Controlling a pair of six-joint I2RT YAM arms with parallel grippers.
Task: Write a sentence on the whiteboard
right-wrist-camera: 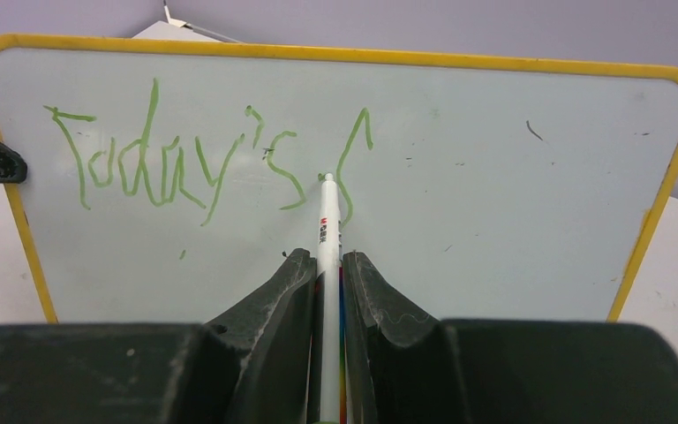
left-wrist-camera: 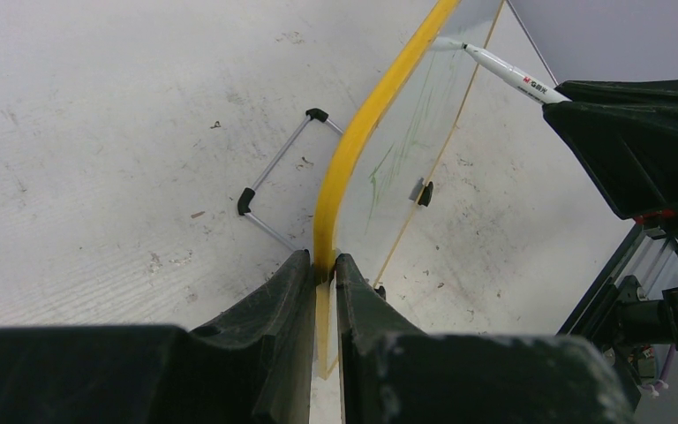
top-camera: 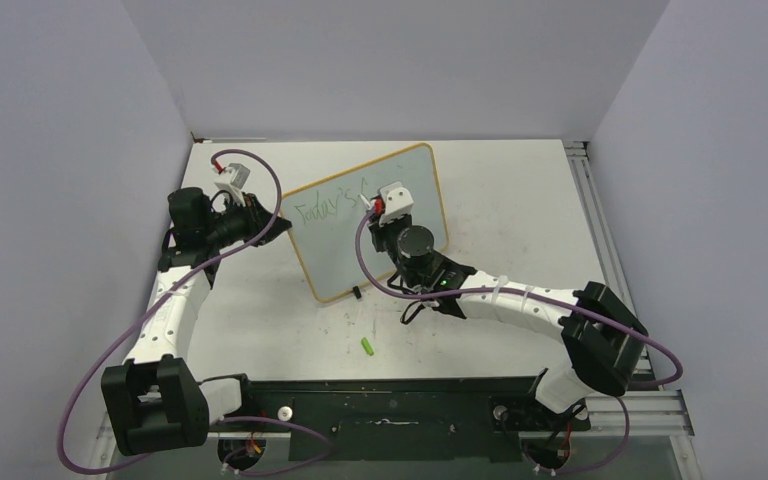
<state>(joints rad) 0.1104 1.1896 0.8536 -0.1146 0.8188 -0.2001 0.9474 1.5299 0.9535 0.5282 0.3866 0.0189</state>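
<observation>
My left gripper [left-wrist-camera: 322, 265] is clamped on the left edge of the whiteboard [top-camera: 335, 255], which stands on the table [top-camera: 520, 200]. My right gripper [right-wrist-camera: 327, 265] pinches a marker [right-wrist-camera: 327, 221], tip at the green sentence [right-wrist-camera: 177, 168], "Today's f".

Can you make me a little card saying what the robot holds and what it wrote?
Board: pale whiteboard with yellow frame, standing on the white table
Writing: green handwritten words, "Today's" plus one started stroke
Left gripper: shut on the board's edge
Right gripper: shut on a white marker pen, tip at the board
Loose: small green piece on the table, perhaps a cap
</observation>
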